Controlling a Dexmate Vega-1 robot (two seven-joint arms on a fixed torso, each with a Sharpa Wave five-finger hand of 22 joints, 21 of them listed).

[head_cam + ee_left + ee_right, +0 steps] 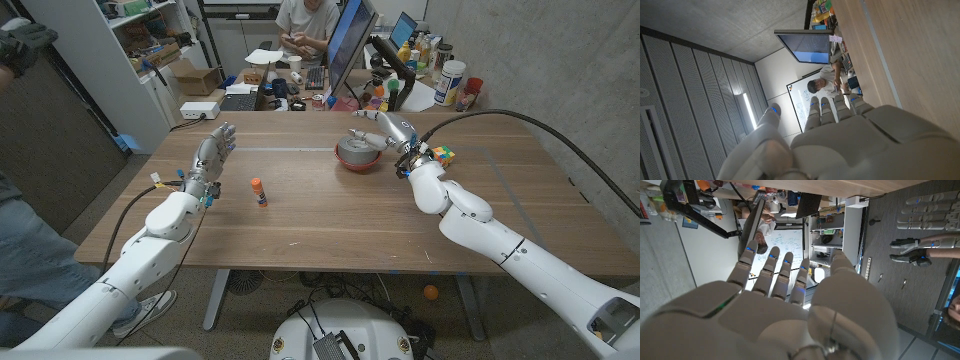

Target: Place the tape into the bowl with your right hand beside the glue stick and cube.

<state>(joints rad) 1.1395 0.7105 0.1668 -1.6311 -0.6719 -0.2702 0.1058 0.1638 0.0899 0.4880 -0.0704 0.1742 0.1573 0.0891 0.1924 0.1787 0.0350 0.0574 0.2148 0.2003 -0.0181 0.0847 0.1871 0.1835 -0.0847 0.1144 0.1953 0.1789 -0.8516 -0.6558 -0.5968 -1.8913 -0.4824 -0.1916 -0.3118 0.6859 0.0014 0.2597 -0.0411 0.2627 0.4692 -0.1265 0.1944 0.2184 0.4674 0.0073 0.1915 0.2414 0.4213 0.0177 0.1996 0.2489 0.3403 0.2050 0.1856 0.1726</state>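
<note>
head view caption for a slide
Right hand over the bowl, cube beside it; glue stick near the open left hand.

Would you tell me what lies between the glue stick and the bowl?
Only bare wood in the head view: glue stick, then bowl.

Your head camera is looking down over the table (330, 215); both wrist cameras are facing the person (305, 25) beyond.
</note>
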